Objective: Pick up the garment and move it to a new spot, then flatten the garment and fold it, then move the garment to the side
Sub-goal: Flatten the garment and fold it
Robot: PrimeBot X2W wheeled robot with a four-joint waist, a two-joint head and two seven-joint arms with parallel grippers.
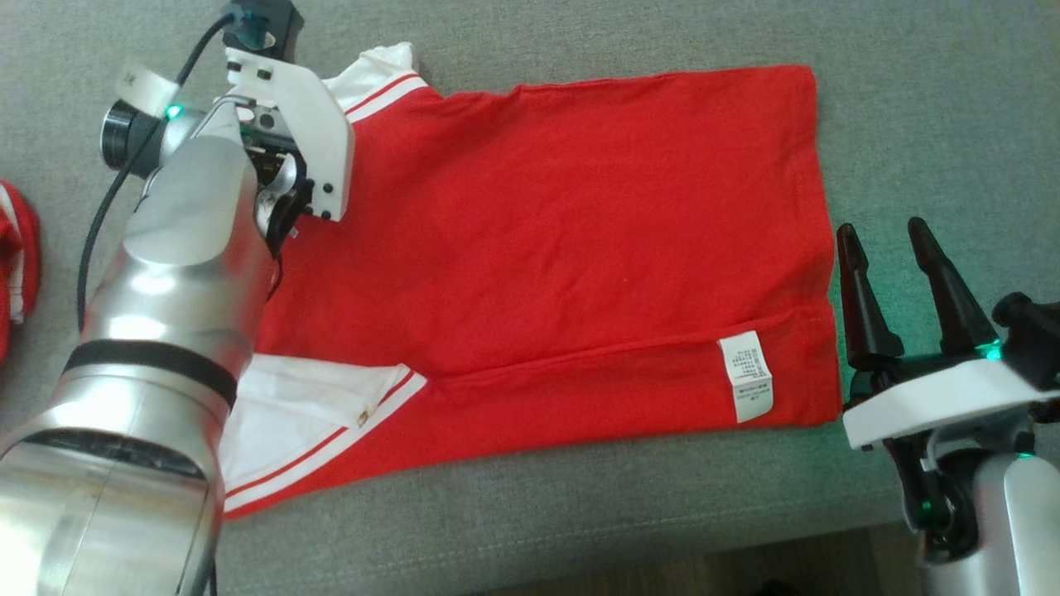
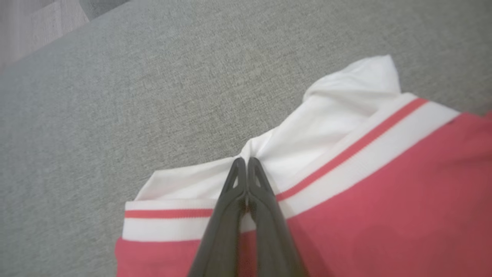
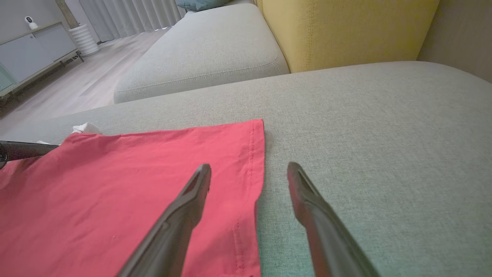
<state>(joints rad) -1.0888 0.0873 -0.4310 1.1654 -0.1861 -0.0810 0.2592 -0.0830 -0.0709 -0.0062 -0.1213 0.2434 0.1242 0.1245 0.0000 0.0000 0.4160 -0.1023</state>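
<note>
The garment is a red shirt with white, red-striped trim, spread flat on the grey sofa seat. A white care label shows near its right hem. My left arm reaches over the shirt's far-left corner. In the left wrist view my left gripper is shut, its tips pinching a puckered fold of the garment's white part. My right gripper stands open just off the right hem. In the right wrist view the right gripper straddles the edge of the garment, nothing between its fingers.
Another red and white cloth lies at the seat's left edge. The sofa's front edge runs along the bottom, with floor beyond. A yellow backrest and a second grey cushion stand behind.
</note>
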